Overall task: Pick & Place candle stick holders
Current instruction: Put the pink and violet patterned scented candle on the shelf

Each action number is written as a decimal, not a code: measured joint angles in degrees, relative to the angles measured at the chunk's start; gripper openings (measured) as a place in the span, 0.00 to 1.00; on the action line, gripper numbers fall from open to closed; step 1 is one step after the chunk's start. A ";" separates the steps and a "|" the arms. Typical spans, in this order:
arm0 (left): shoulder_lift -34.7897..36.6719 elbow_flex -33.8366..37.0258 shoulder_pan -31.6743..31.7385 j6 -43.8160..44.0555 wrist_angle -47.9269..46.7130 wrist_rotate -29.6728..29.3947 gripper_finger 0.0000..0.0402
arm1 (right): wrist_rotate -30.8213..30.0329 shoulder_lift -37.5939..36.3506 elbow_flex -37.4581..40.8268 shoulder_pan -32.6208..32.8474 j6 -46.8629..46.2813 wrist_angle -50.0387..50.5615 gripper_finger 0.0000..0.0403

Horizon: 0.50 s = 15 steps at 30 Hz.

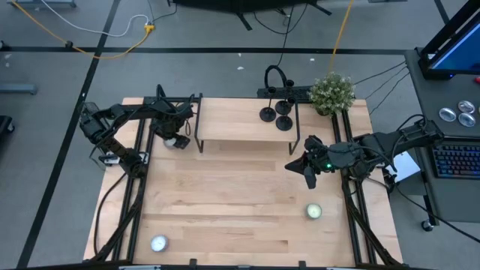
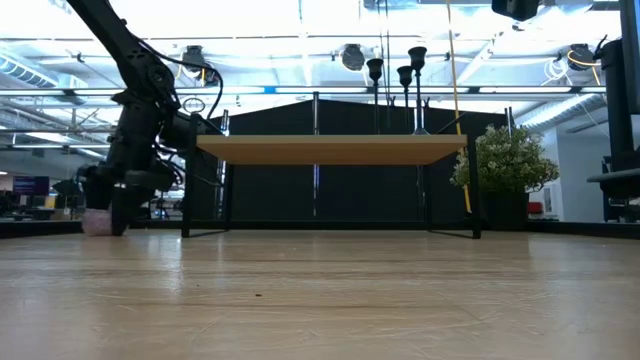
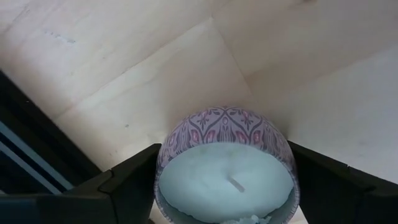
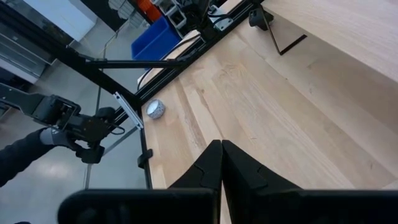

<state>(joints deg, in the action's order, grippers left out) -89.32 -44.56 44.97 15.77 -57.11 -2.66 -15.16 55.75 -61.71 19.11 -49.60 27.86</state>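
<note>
No readable writing or brand anywhere I can make out. Surface is a pale wood table [image 1: 225, 202] w/ visible plank grain, black frame rails down both sides; a raised wood shelf [image 1: 240, 120] on thin black legs stands at the table's far edge, and that's my landmark. Room beyond: grey floor w/ black tape lines, yellow cable, a desk w/ keyboard to the shelf's right; low view shows dark backdrop behind the shelf and bright ceiling lights. A small potted plant [image 1: 331, 93] sits just off the shelf's right end. The candle stick holders [image 1: 276, 116], three of them, stand clustered on the shelf's right end: black, round flat disc bases, thin upright stems w/ small cups on top, seen sticking up above the shelf in low view [image 2: 400, 75]. My left gripper [image 1: 177, 139] is down at the shelf's left end, by its left legs, fingers [image 3: 130, 180] spread wide around a candle tin [image 3: 227, 165] w/ pink-purple patterned wall, pale wax, short wick; can't tell if the pads actually press it. My right gripper [image 1: 306, 166] hangs just in front of the shelf's right leg, fingers [image 4: 211, 165] pressed together, holding nothing. Two more round candles lie on the table well in front of the shelf: one [image 1: 313, 211] right-front, one [image 1: 158, 243] left-front.
</note>
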 joint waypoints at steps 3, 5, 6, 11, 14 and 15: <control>0.50 0.08 0.00 -0.02 -0.24 0.36 0.75 | 0.00 0.00 0.00 -0.02 0.63 0.00 0.00; 1.52 0.11 0.00 0.12 -0.67 0.70 0.74 | 0.00 0.00 0.00 0.00 0.81 0.00 0.00; 2.21 0.11 0.00 0.40 -0.81 0.70 0.74 | 0.02 0.00 0.00 -0.02 0.83 0.02 0.00; 7.14 -0.73 0.00 1.26 -4.53 1.02 0.77 | 0.02 0.00 0.00 0.00 1.02 0.03 0.00; 10.12 -3.41 0.00 1.52 -9.34 1.14 0.80 | 0.03 0.00 0.00 -0.02 1.38 0.07 0.00; 11.00 -4.69 0.00 1.78 -11.36 1.11 0.80 | 0.05 0.00 0.00 0.00 1.57 0.14 0.00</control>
<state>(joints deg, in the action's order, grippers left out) -78.32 -49.24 44.97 17.55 -68.48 -1.54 -15.11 55.75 -61.71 19.11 -48.03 28.00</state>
